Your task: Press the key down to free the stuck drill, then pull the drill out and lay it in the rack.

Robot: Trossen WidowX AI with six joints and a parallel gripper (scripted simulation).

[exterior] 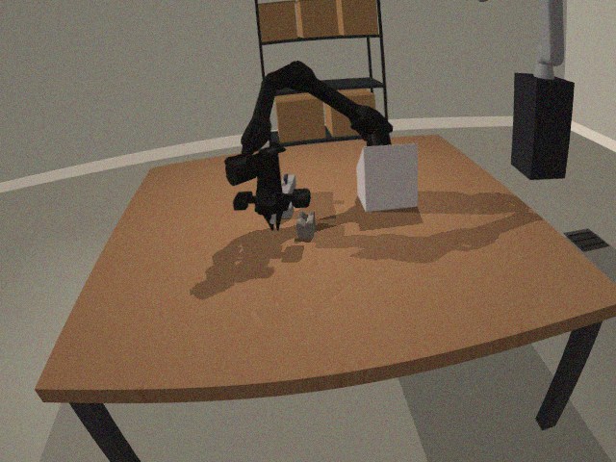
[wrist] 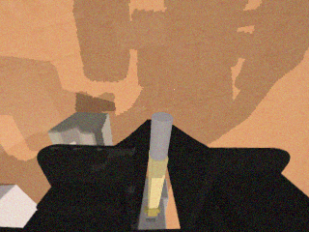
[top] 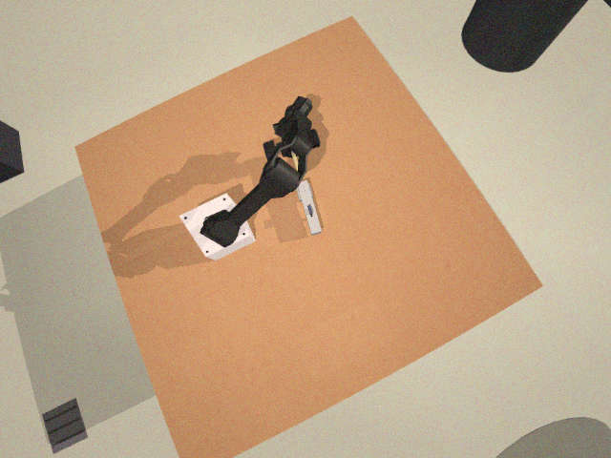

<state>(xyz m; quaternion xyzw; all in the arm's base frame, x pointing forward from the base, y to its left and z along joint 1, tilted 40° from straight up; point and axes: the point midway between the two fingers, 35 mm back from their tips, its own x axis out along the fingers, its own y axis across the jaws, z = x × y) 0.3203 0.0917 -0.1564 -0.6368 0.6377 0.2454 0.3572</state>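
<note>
My gripper points down above the table, shut on the drill. The drill has a grey round end at the fingertips and a yellow part running back between the fingers. In the top view the yellow part shows beyond the upper end of the holder. The holder is a long pale block with a small blue key on top; the arm partly covers it. The rack, a small grey notched block, stands beside the fingers and is hidden in the top view.
The arm rises from a white box-shaped base on the brown table. A corner of the base shows at lower left in the wrist view. The arm's shadows fall across the table around the rack.
</note>
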